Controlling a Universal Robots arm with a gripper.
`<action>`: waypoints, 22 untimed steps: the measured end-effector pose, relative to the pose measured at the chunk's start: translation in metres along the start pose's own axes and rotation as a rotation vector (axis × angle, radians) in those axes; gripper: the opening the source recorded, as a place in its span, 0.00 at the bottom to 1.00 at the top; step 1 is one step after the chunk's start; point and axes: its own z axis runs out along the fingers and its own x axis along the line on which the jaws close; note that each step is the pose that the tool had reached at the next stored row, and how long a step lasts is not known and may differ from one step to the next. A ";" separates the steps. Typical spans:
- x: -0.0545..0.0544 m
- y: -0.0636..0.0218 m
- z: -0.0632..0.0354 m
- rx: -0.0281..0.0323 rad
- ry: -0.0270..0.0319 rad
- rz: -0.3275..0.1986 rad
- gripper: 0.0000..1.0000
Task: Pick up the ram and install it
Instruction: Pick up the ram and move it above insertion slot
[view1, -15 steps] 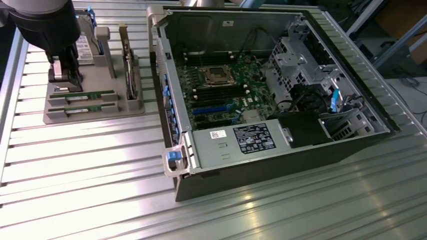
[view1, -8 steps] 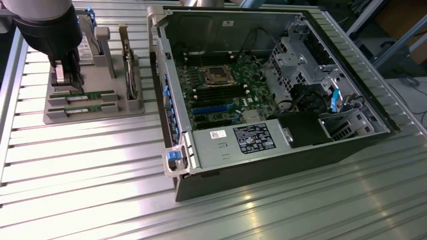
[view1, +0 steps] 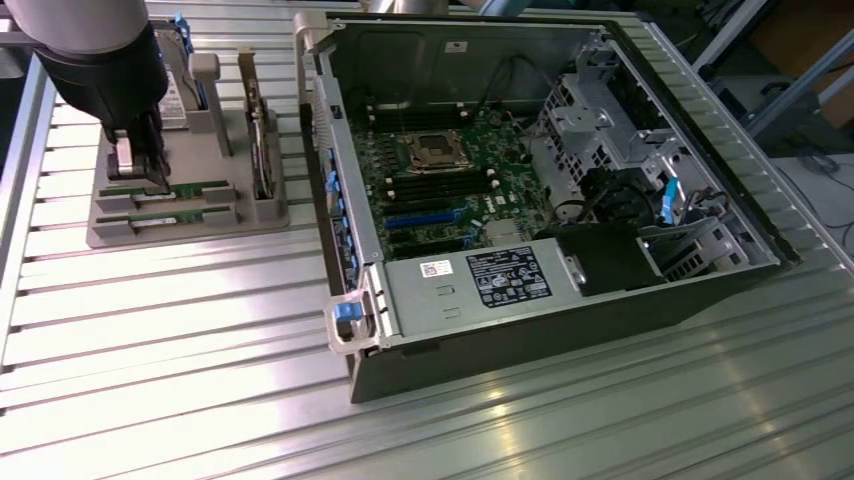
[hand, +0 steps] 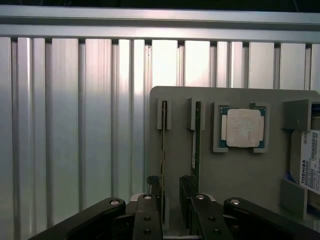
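pick underway: part-open black gripper (view1: 140, 170) seemingly straddles the thin green ram stick (view1: 194, 187) at exterior view's ten o'clock; needs square closing.

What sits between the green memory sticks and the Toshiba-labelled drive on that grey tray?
The square silver processor chip, lying flat in its own pocket of the grey tray, as the wrist view shows.

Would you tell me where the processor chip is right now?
The processor chip lies in the grey holder at the exterior view's left, between a ram stick and the hard drive.
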 end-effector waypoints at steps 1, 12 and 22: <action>0.000 0.0000 0.0005 -0.0001 0.0001 0.000 0.30; 0.000 -0.0004 0.0093 -0.0001 0.0001 0.000 0.30; 0.000 -0.0007 0.0159 -0.0001 0.0001 0.000 0.30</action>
